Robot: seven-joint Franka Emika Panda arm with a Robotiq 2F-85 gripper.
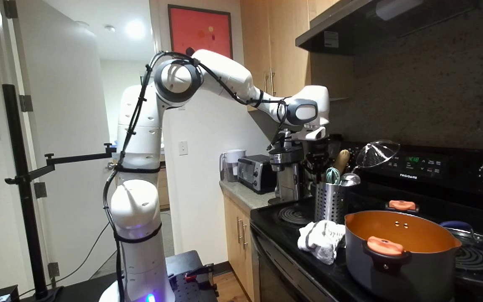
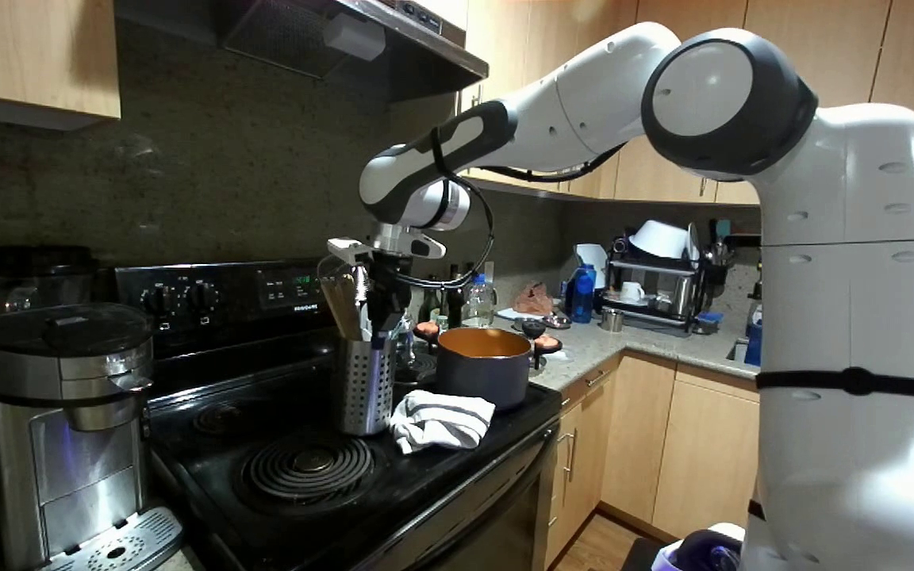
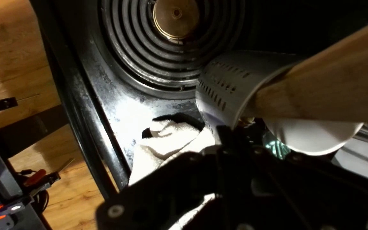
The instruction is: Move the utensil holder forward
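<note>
While the utensil holder stands upright on the stove, between the front burner and the pot, the gripper reaches down over its rim with the jaws drawn nearly together. The metal wall appears to be pinched between them, though the inner side is too dark to make out, so the grip is a judgement. A towel lies just beside the holder's foot; whether the two touch, I cannot tell.

The holder looks like thin, stiff metal, unlikely to crush or break, but smooth enough that a pinch could slip. By itself it would probably be light; with a wooden utensil, a whisk and a ladle standing in it, it is likely top-heavy. A bare stretch of rim is a sensible place to take hold, since the utensils crowd the mouth, yet that off-centre hold could let the holder tip or swing. A slow slide or very low lift should suit it, with the towel a likely snag.
</note>
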